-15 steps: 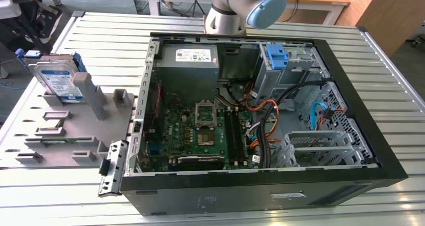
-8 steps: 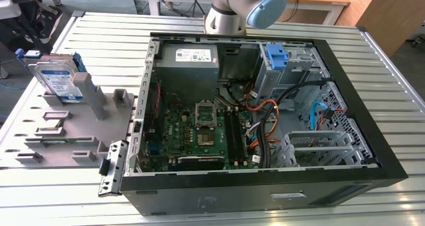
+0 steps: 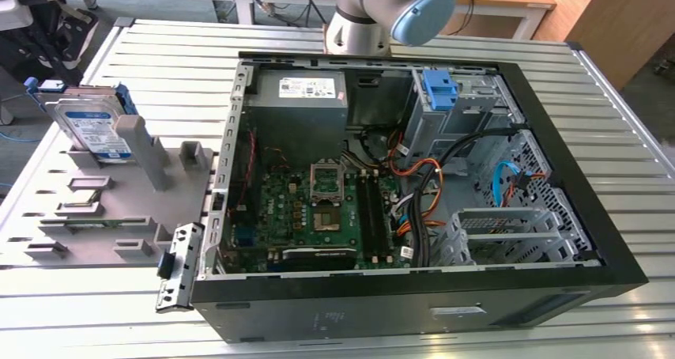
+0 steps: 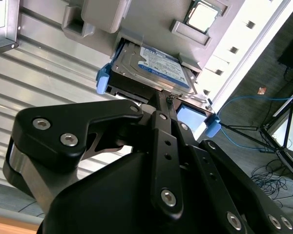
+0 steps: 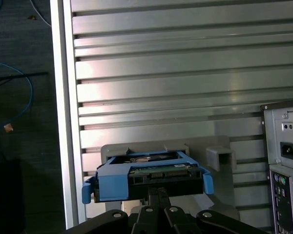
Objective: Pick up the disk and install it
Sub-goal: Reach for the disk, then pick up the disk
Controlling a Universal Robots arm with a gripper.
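- Disk (image 3: 93,128) stands on edge in the grey holder (image 3: 126,217) at the exterior view's left, on the slatted surface (image 3: 63,327).
- My jaws look closed and empty, near its blue-framed edge in both wrist views; a good grasp needs them centred across its flat faces.
- Open computer case (image 3: 590,240) lies to the exterior view's right.

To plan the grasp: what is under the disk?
A grey holder; the disk stands on edge in it. Its lower edge is sunk in the holder, so contact there is hidden.
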